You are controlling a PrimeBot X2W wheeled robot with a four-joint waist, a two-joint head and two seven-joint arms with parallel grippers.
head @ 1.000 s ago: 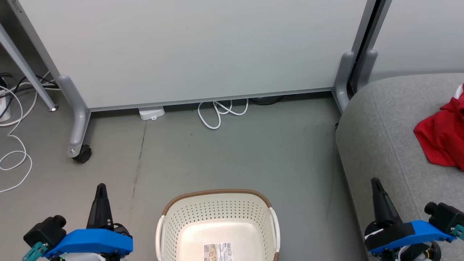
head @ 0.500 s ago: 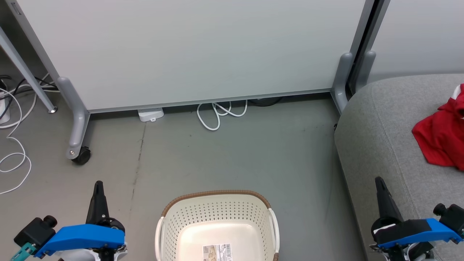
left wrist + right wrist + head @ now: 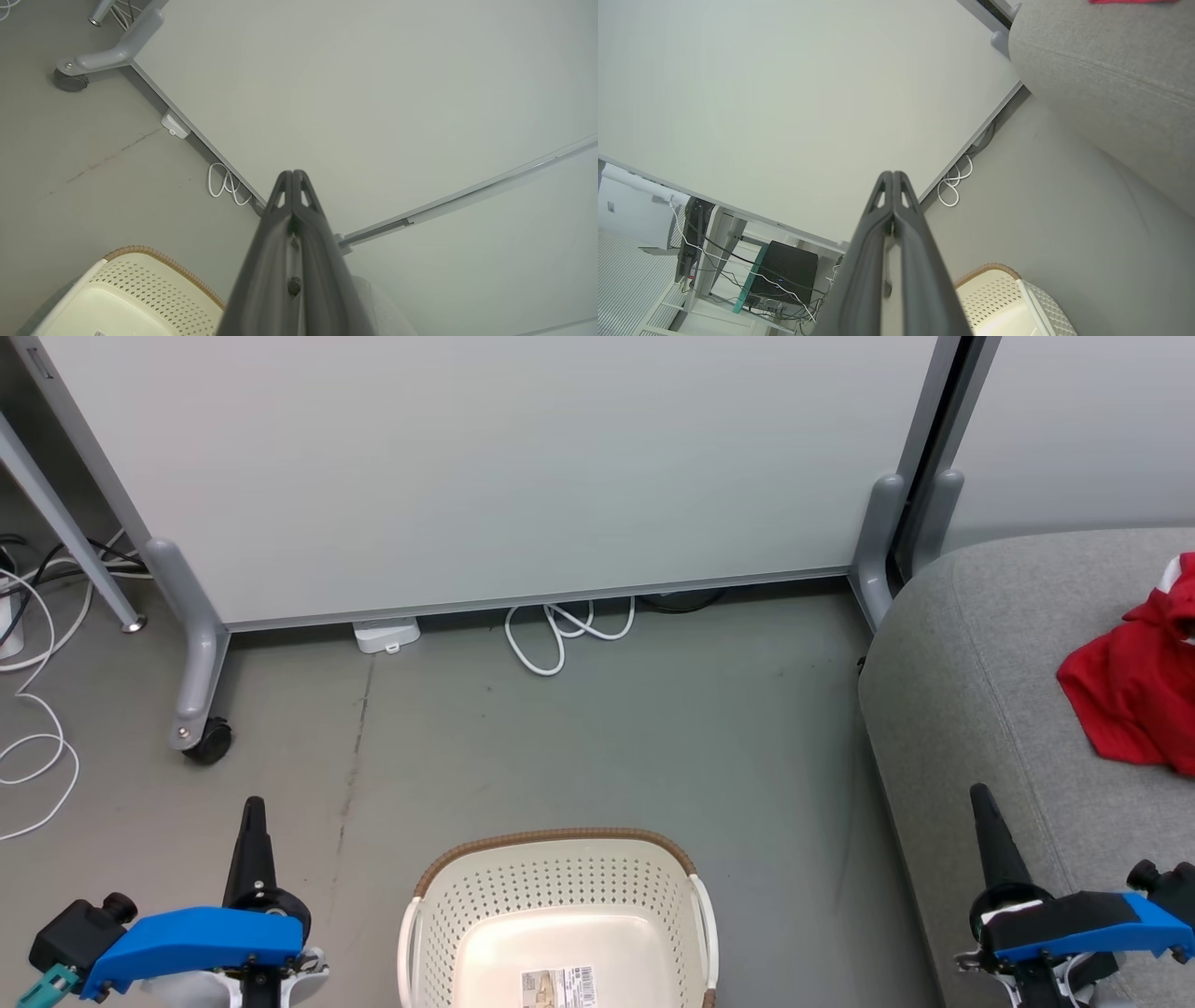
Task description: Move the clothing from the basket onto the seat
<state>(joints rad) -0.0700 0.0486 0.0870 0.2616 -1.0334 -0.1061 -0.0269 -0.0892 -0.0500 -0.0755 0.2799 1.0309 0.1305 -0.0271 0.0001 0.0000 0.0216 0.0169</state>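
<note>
One crumpled heap of bright red clothing [image 3: 1134, 695] lies at the right edge of the head view, at mid-height. It is partly cut off by the frame, and a sliver of white shows at its top. It rests on the grey seat [image 3: 971, 709], which occupies the right side of that view.

The fabric looks soft, light and limp. It would likely sag and trail when lifted, and thin cloth might slip from narrow fingertips. A raised fold or bunched ridge near the heap's middle seems the best place to pinch, taking several layers at once.

At bottom centre stands the cream basket [image 3: 553, 837] with its brown rim. Its visible bottom is bare except for a paper label [image 3: 558, 987], though its near part is cut off. Judging from this, the moving looks not yet done.

The left gripper [image 3: 252, 807] points up at lower left. The right gripper [image 3: 980, 795] points up at lower right, overlapping the seat's lower left part. Both have their fingers pressed together with nothing between them, well apart from basket and clothing.

Beyond lie the grey floor [image 3: 597, 737], a coiled white cable [image 3: 560, 635] at upper centre, and a pale wheeled partition [image 3: 513, 476] across the top.
</note>
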